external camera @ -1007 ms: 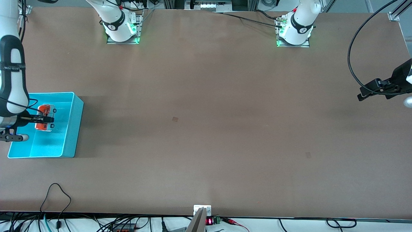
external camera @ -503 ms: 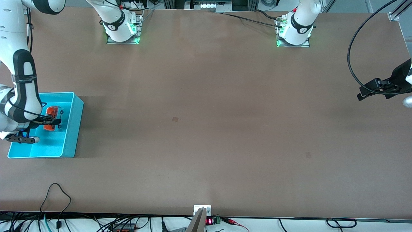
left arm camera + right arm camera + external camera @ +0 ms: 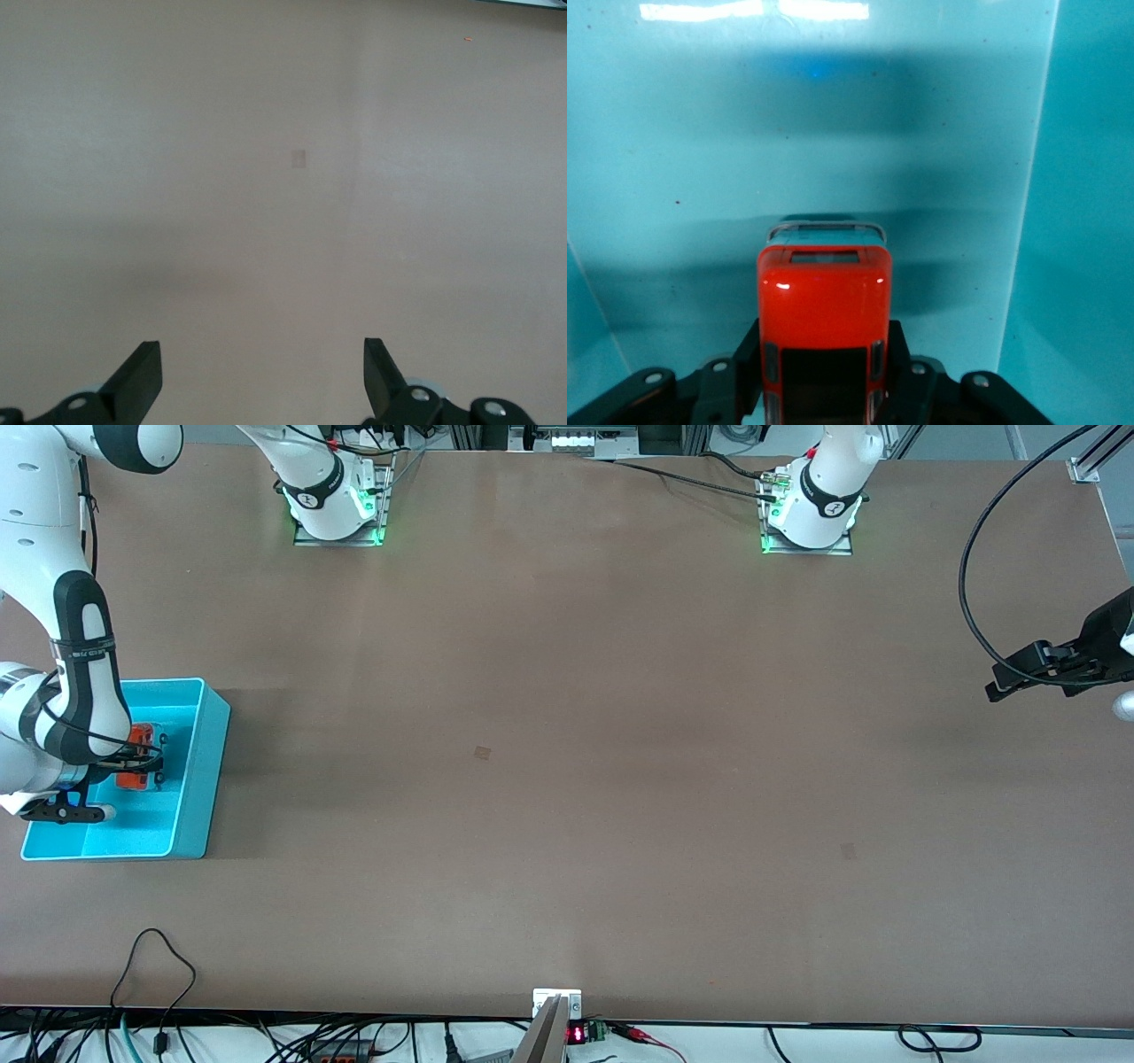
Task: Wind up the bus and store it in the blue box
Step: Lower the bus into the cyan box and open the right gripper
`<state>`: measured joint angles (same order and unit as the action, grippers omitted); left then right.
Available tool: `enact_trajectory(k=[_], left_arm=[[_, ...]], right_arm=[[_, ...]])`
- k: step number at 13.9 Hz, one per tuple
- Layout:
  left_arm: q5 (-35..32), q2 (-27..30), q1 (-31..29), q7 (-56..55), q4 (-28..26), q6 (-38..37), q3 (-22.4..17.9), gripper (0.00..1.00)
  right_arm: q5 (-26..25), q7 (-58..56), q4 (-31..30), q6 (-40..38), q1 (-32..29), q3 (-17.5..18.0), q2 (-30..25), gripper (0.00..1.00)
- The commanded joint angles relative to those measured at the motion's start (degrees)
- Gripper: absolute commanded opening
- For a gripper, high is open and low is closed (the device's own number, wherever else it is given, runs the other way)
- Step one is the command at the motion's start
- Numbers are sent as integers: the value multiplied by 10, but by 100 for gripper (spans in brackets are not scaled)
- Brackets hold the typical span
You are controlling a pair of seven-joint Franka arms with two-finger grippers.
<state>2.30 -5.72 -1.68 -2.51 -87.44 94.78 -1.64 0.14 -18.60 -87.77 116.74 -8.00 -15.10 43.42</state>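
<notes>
The blue box (image 3: pixel 202 779) is set at the right arm's end of the table (image 3: pixel 567 779). Inside it, the bus (image 3: pixel 825 328) is held clamped by the right gripper (image 3: pixel 824 376). The left gripper (image 3: pixel 261 381) is held spread apart, waiting above bare tabletop.

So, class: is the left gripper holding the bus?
No: the left gripper hangs open over bare table, while the right gripper clamps the bus.
</notes>
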Motion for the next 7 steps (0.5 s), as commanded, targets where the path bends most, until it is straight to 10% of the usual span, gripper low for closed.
enact_trajectory(k=[1,7], left_arm=[[-5,-1,-1,13,5,-5,-1,100],[-4,-2,-1,13,5,-4,-1,100]], right_arm=[[-7,-13,7,3,-2,2,3,100],[-4,-37,24,-5,4,2,-16,100]])
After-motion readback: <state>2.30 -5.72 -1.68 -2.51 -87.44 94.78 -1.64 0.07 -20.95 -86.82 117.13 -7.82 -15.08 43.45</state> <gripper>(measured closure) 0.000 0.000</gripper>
